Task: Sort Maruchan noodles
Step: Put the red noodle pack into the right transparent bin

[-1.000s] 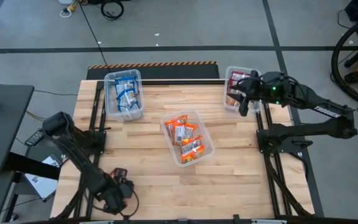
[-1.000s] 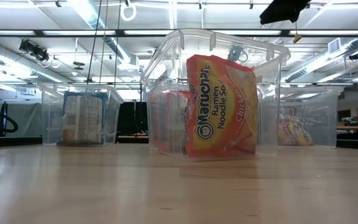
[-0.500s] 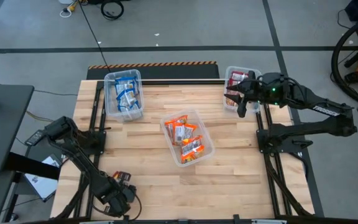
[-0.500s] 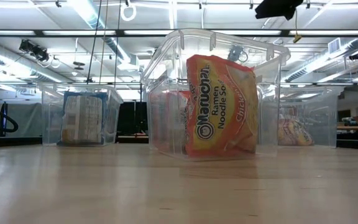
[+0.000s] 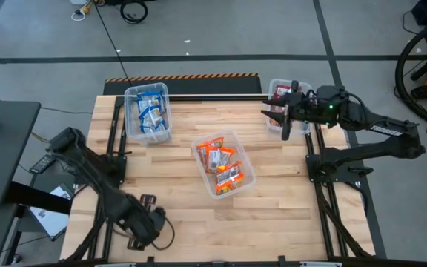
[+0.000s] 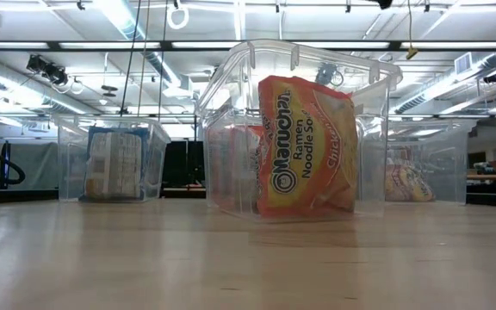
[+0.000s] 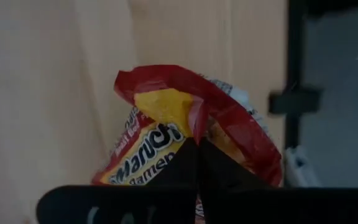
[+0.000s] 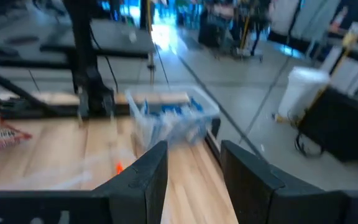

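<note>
A dark red Maruchan noodle packet (image 7: pixel 185 118) hangs above the wood near the table's near left corner. My left gripper (image 7: pixel 194 144) is shut on it, and in the high view my left gripper (image 5: pixel 145 222) hides it. The same packet (image 8: pixel 0 135) shows far off in the right wrist view. My right gripper (image 8: pixel 192 168) stands open and holds nothing; it is nearly level above the bin of dark red packets (image 5: pixel 280 100) at the far right. Blue packets fill the far left bin (image 5: pixel 147 111), and orange packets (image 5: pixel 221 159) fill the middle bin. My left gripper pinches the crinkly wrapper of the dark red packet (image 7: pixel 194 127) between its two shut fingertips; the film puckers up around them. The fingers come from above. The rest of the packet hangs above the table top.
Three clear bins stand on the table: the left one (image 6: pixel 114 164), the middle one (image 6: pixel 304 129) with an upright orange packet (image 6: pixel 308 151), and the right one (image 6: pixel 420 168). Bare wood lies along the near half of the table (image 5: pixel 273 215). Black frame rails run along both sides.
My left gripper has shut on the dark red packet and shifted a little toward the far edge. My right gripper has risen over the dark red bin and tipped a little further, to nearly level, facing the table's left; it has left the top of the low view.
</note>
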Controlling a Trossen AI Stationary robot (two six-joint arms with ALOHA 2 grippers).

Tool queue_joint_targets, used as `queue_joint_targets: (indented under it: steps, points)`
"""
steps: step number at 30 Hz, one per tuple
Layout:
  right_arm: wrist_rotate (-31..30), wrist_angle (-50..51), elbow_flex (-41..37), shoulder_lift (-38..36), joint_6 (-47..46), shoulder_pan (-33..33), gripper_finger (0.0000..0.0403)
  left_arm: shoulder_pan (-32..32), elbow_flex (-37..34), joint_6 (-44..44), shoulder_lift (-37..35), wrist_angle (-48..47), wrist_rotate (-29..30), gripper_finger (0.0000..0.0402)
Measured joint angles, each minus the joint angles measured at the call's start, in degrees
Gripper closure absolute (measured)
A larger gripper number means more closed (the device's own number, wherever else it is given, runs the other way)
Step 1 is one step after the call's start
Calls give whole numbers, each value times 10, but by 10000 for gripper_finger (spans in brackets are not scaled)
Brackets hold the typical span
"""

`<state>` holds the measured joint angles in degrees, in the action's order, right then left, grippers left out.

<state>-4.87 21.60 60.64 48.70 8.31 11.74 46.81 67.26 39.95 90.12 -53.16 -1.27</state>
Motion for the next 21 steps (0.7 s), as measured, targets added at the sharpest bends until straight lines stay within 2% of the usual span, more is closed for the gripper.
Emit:
queue_joint_targets:
  steps: [7, 12, 16, 21]
  points:
    - [27, -142, 0, 44, 51, -50, 249, -70, 28, -2, -132, -9, 67, 399]
    - [30, -214, 0, 94, 80, -98, 249, -146, 33, -10, -210, 46, 141, 398]
    - [22, -231, 0, 140, 95, -127, 249, -223, 33, -44, -245, 108, 131, 397]
    - [27, -231, 0, 200, 102, -148, 249, -328, 33, -68, -253, 153, 44, 397]
